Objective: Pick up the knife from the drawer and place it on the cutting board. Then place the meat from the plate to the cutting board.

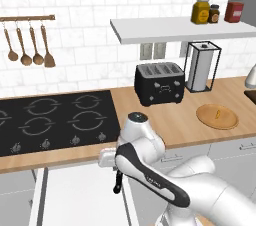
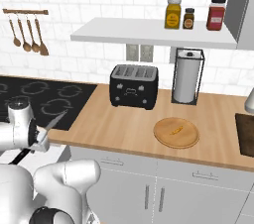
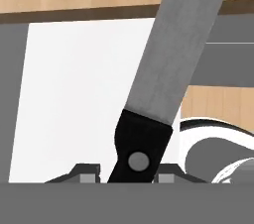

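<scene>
- The knife (image 3: pixel 163 64) is pinched by its black handle between the tips of the gripper (image 3: pixel 130 172), with the grey blade running up and away from the hand; seen from the right base camera it is held in the air over the open drawer (image 1: pixel 75 195), blade slanting up toward the counter edge
- Risk, as I judge it: the grip sits toward the blade end of the handle, so the long blade could swivel or slip during a wide swing
- Second risk: the blade tip is near the front edge of the counter (image 2: pixel 119 129) and could catch it if the arm travels sideways before lifting
- The cutting board (image 2: pixel 245 141) lies far right at the frame edge, well apart from the hand, past the plate (image 2: pixel 176 132) carrying the meat (image 2: pixel 176 130)
- Open room: bare counter runs in front of the toaster (image 2: pixel 134 86); a low sweep might clip the plate, and the shelf (image 2: pixel 149 32) limits height further back
</scene>
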